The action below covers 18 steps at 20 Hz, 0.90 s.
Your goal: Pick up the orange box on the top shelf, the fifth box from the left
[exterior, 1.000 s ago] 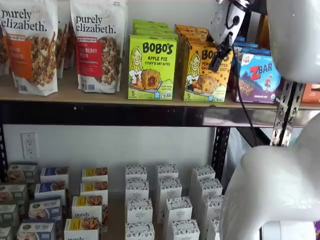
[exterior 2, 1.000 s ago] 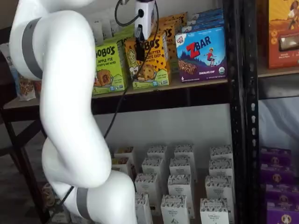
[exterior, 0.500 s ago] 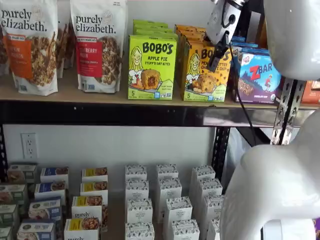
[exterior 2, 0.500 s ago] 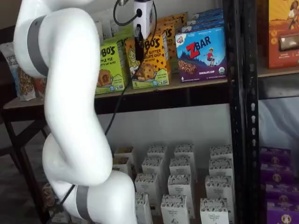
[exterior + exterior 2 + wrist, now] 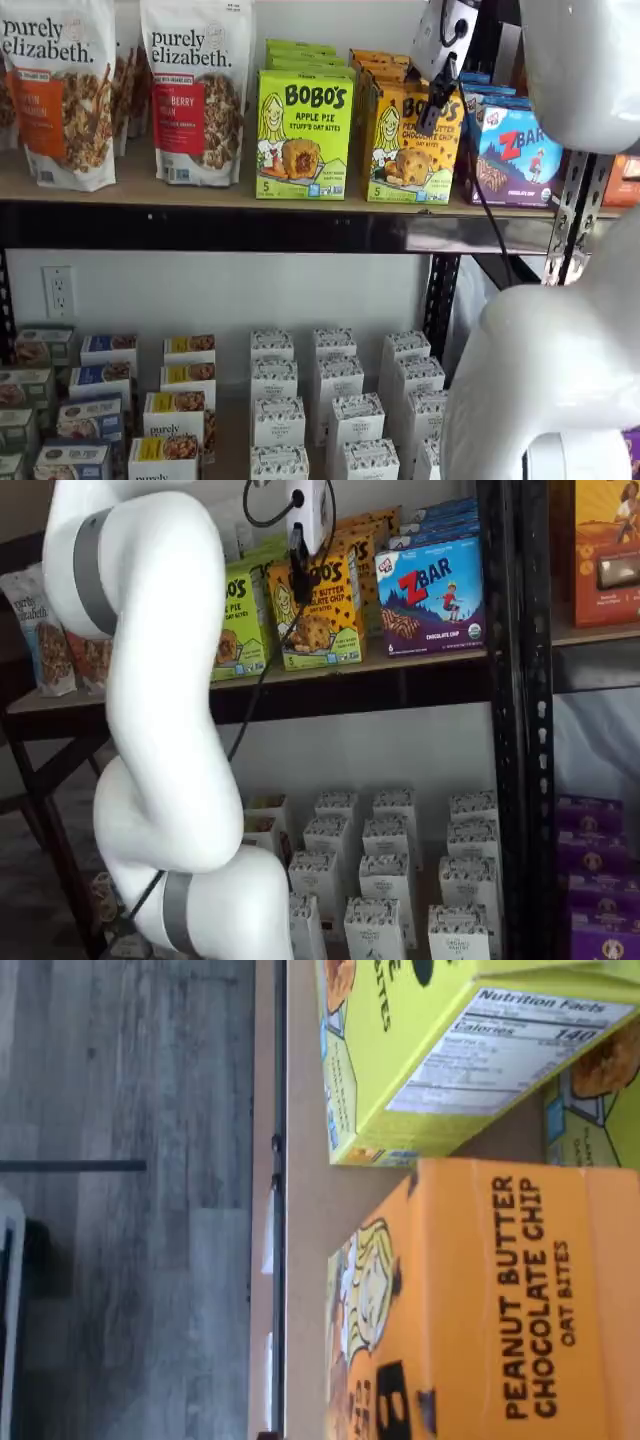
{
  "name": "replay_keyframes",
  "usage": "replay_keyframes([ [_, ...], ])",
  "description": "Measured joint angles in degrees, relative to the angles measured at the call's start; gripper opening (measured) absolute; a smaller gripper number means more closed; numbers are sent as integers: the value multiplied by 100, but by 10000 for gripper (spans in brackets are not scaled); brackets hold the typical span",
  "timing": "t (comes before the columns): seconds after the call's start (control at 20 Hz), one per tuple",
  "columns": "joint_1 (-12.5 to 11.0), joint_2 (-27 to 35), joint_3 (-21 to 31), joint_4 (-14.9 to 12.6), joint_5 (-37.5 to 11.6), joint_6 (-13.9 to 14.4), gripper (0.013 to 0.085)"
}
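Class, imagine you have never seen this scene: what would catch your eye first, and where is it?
The big white robot arm fills the foreground in front of the shelves. On the top shelf, the orange box stands between a green Bobo's box and a blue ZBar box, and the claw hangs in front of its upper part. Small white cartons stand in rows on the shelf below.

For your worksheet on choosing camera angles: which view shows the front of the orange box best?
A shelf view shows the orange box best: its front faces the camera, with only the gripper crossing one upper corner. The other shelf view shows it at an angle behind the fingers. The wrist view shows mostly its orange top.
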Motion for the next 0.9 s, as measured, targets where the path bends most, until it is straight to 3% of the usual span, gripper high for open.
replay_keyframes([
  [0.6, 68, 179, -275, -358, 353, 39, 850],
  [0.9, 52, 206, -325, -325, 412, 33, 850],
])
